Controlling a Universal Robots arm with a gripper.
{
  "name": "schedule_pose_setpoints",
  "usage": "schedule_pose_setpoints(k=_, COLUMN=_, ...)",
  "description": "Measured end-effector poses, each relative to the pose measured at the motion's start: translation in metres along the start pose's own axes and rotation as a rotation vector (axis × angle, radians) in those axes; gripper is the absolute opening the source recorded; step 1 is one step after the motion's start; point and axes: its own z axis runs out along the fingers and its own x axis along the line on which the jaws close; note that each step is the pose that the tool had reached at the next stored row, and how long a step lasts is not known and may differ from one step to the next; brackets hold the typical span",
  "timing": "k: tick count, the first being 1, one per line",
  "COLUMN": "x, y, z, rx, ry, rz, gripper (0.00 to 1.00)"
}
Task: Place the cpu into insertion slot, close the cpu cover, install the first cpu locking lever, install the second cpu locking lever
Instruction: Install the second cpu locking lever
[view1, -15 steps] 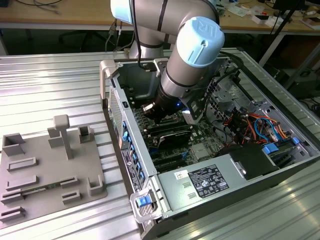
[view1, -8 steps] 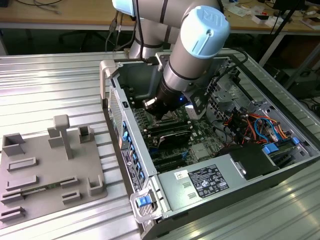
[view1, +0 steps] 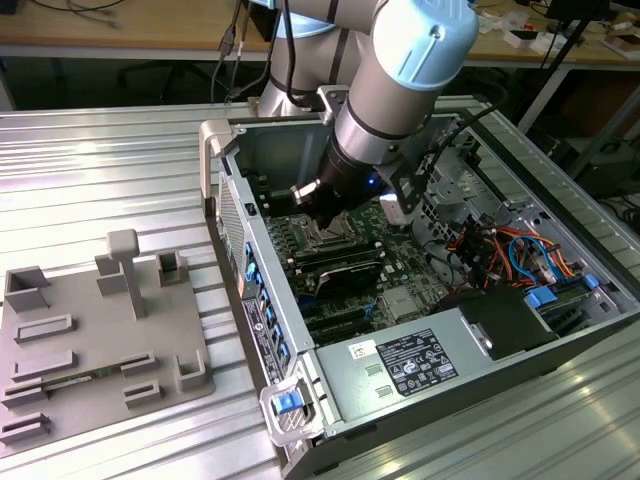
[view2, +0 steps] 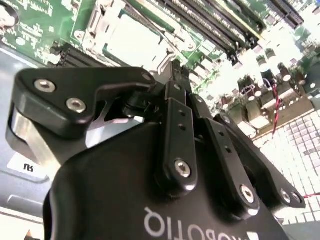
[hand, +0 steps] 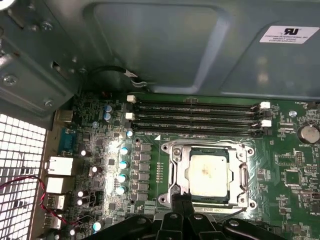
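The cpu (hand: 207, 175) (view2: 132, 40), with its silvery-grey top, lies flat in the insertion slot (hand: 246, 200) on the green board. The cpu cover (hand: 176, 167) (view2: 100, 22), a silver frame, lies down around it, with the chip showing through its window. My gripper (hand: 181, 200) (view2: 175, 72) is shut, its black fingertips together at the socket's edge beside the cover. I cannot tell whether they touch a locking lever. In the exterior view the gripper (view1: 318, 208) hangs low inside the open computer case, just above the socket (view1: 325, 240).
Long black memory slots (hand: 197, 117) run beside the socket, and a row of capacitors (hand: 122, 170) stands on its other side. Case walls (view1: 235, 215) surround the board, with cables (view1: 500, 250) at the exterior view's right. A grey fixture plate (view1: 95, 340) lies outside the case at the exterior view's left.
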Motion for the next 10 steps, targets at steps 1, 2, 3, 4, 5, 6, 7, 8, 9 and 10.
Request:
schedule_pose_setpoints(k=1, x=-0.0004, y=0.0000, z=-0.0001, rx=0.0003, ry=0.0001, rz=0.000, gripper=0.11)
schedule_pose_setpoints(k=2, x=-0.0006, y=0.0000, z=-0.0001, rx=0.0002, ry=0.0000, rz=0.000, gripper=0.11)
schedule_pose_setpoints(k=3, x=-0.0009, y=0.0000, z=0.0000, rx=0.0001, ry=0.0000, rz=0.000, gripper=0.11)
schedule_pose_setpoints(k=4, x=-0.0011, y=0.0000, z=0.0000, rx=0.0001, ry=0.0000, rz=0.000, gripper=0.11)
schedule_pose_setpoints(k=5, x=-0.0013, y=0.0000, z=0.0000, rx=0.0002, ry=0.0000, rz=0.000, gripper=0.11)
schedule_pose_setpoints(k=6, x=-0.0017, y=0.0000, z=0.0000, rx=0.0001, ry=0.0000, rz=0.000, gripper=0.11)
schedule_pose_setpoints(k=7, x=-0.0019, y=-0.0001, z=0.0000, rx=0.0001, ry=0.0000, rz=0.000, gripper=0.11)
schedule_pose_setpoints(k=8, x=-0.0021, y=-0.0001, z=0.0000, rx=0.0001, ry=0.0000, rz=0.000, gripper=0.11)
schedule_pose_setpoints(k=9, x=-0.0024, y=-0.0001, z=0.0000, rx=0.0001, ry=0.0000, rz=0.000, gripper=0.11)
schedule_pose_setpoints(k=10, x=-0.0027, y=-0.0001, z=0.0000, rx=0.0001, ry=0.0000, rz=0.000, gripper=0.11)
